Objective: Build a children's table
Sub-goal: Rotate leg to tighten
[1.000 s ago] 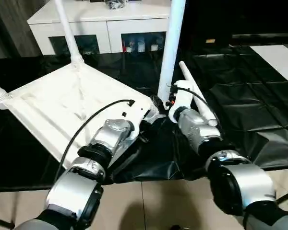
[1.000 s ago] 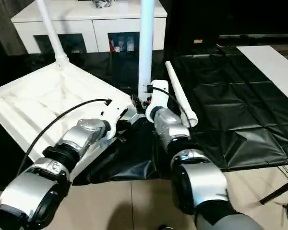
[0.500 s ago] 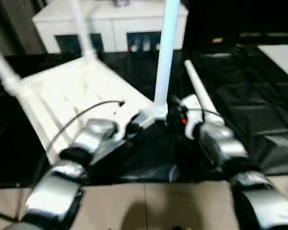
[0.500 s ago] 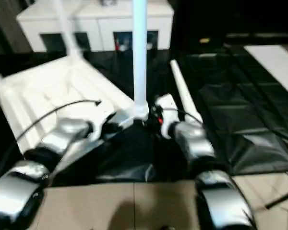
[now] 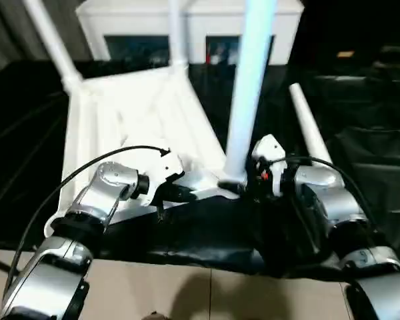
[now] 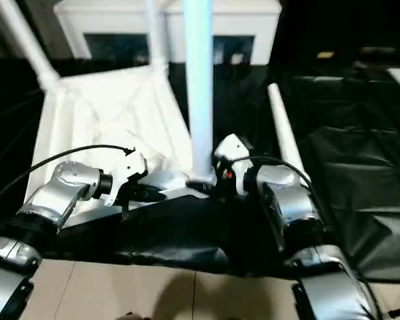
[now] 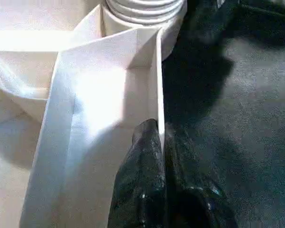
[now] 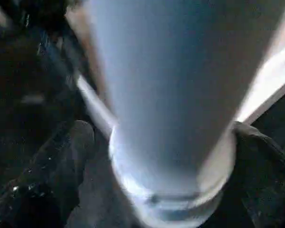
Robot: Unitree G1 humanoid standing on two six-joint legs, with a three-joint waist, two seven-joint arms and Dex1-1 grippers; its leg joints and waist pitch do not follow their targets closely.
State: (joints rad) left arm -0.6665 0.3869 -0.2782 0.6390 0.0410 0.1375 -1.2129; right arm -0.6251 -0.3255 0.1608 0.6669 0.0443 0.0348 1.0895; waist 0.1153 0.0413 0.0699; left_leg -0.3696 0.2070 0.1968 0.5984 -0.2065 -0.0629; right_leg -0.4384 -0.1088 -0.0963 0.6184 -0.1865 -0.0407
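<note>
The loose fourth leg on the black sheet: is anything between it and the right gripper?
Nothing visible blocks it. The loose leg lies just beyond the right gripper, whose fingers stand open around the upright leg in the tabletop.

Smooth white plastic tabletop (image 5: 130, 113) on crinkled glossy black sheet (image 5: 373, 153)

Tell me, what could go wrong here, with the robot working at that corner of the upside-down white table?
1. The left gripper pinches only the thin rim of the tabletop; it might slip off.
2. The right gripper stands open around the near leg at its socket; if that leg is not fully seated, it could lean or come out.
3. A loose leg lies on the black sheet beside the right arm; a nudge might roll it away.
</note>
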